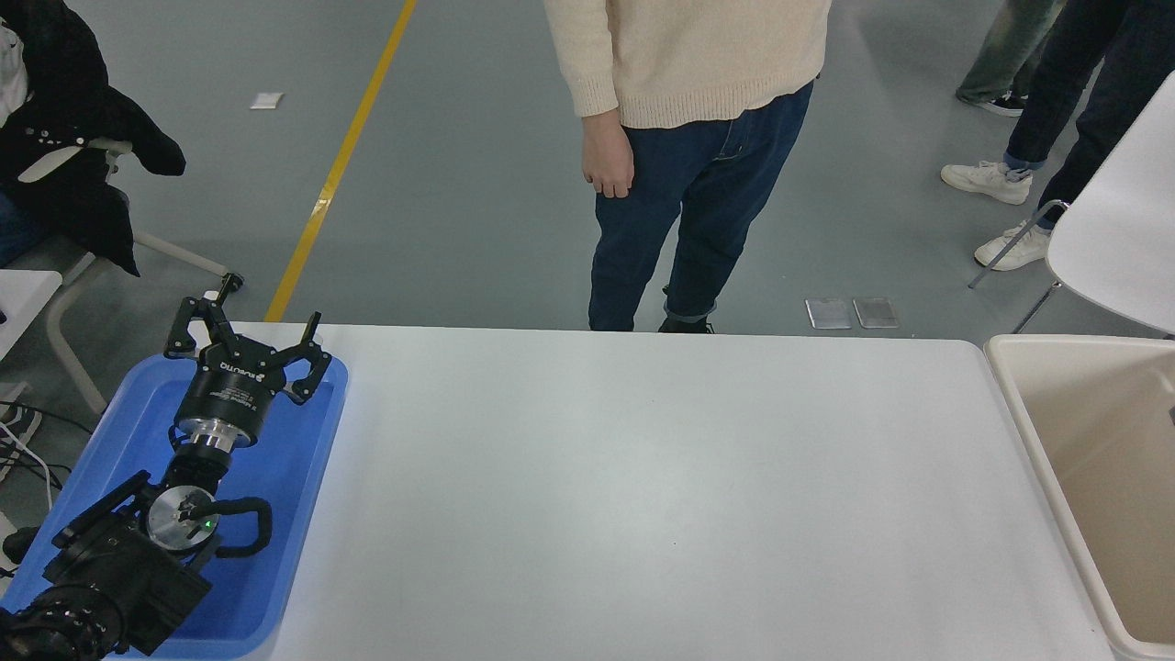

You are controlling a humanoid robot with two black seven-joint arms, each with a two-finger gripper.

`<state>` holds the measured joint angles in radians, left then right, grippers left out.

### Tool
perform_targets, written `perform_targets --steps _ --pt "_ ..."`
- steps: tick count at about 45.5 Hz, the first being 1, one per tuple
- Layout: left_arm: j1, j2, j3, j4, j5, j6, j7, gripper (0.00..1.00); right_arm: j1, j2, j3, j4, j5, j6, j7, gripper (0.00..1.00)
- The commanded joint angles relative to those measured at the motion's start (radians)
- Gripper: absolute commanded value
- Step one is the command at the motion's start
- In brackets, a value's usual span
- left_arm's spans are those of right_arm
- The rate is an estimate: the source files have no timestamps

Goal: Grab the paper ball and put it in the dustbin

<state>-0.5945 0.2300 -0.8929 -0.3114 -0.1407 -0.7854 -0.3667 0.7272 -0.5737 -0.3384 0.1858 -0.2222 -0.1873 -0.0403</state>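
Note:
The cream-beige dustbin (1028, 404) stands at the table's right edge, cut off by the picture's right side; the part of its inside that shows holds nothing. The paper ball is out of view. My left gripper (262, 317) is parked over the blue tray at the lower left, its fingers spread open and empty. My right arm and gripper are out of view.
A shallow blue tray (303, 477) lies at the table's left edge under the left arm. A person in a cream sweater and jeans (698, 147) stands at the table's far side, hand hanging down. A white chair (1120, 220) and other people's legs are at the upper right.

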Motion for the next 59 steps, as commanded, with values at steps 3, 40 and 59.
perform_targets --steps 3,40,59 --pt "-0.001 0.0 0.0 0.0 0.0 0.0 0.0 1.0 -0.003 -0.097 0.652 0.184 -0.013 0.009 0.002 1.0" --pt "-0.001 0.0 0.0 0.0 0.0 0.0 0.0 1.0 -0.278 0.196 1.319 0.756 0.024 0.111 0.419 1.0" --pt "-0.001 0.0 0.002 0.0 0.0 0.0 0.0 1.0 -0.353 0.275 1.34 0.811 -0.077 0.077 0.563 1.0"
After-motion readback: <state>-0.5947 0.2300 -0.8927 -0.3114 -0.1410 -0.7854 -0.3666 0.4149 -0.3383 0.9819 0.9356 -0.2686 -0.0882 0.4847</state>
